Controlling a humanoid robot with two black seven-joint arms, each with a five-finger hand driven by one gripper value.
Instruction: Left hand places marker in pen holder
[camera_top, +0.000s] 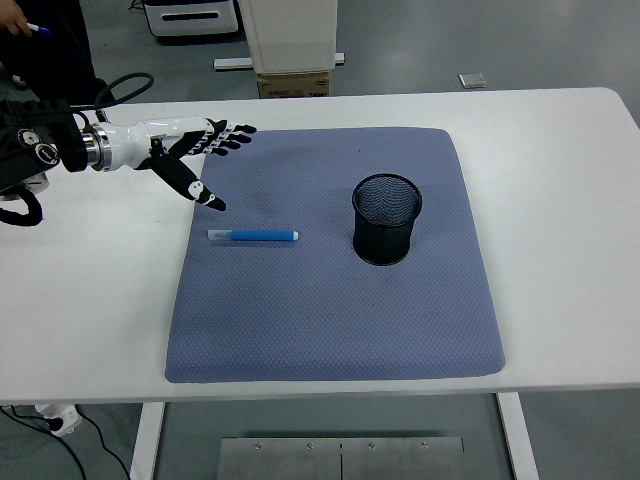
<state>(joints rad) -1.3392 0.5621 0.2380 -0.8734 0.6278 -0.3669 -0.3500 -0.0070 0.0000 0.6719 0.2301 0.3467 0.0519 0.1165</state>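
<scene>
A blue marker (253, 236) with a pale cap end lies flat on the left part of the grey-blue mat (330, 330), pointing left-right. To its right a black mesh pen holder (387, 219) stands upright on the mat, nothing visible inside. My left hand (205, 160) reaches in from the left edge, above the mat's far left corner. Its fingers are spread and the thumb (195, 185) points down toward the marker. The hand holds nothing and hovers a short way behind the marker's capped end.
The white table (560, 150) surrounds the mat on all sides. A person's dark clothing and a hand show at the top left corner (30, 40). Beyond the table stand a white pedestal (290, 35) and a cardboard box (292, 84).
</scene>
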